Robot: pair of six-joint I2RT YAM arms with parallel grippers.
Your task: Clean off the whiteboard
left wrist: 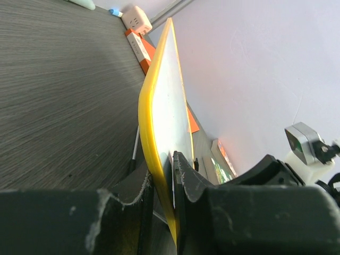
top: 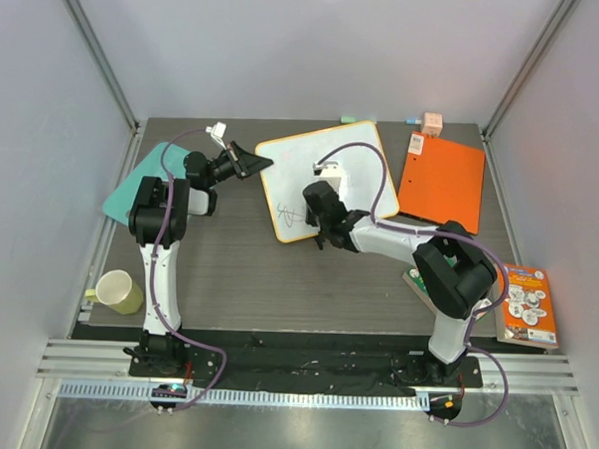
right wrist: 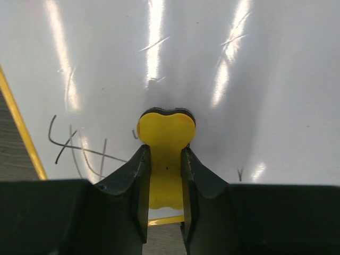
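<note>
Your left gripper (left wrist: 172, 162) clamps the edge of the whiteboard (left wrist: 169, 101); your right gripper (right wrist: 166, 155) pinches a yellow eraser (right wrist: 166, 132) against it. Mid-erase: next, sweep over the black scribbles (right wrist: 74, 144).

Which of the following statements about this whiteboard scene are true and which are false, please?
1. The left gripper clamps the whiteboard at its rim. True.
2. The right gripper holds a black marker. False: it grips a yellow eraser against the board.
3. The whiteboard is fully clean. False: black scribbles mark one corner.
4. The orange folder lies to the whiteboard's right. True.
</note>
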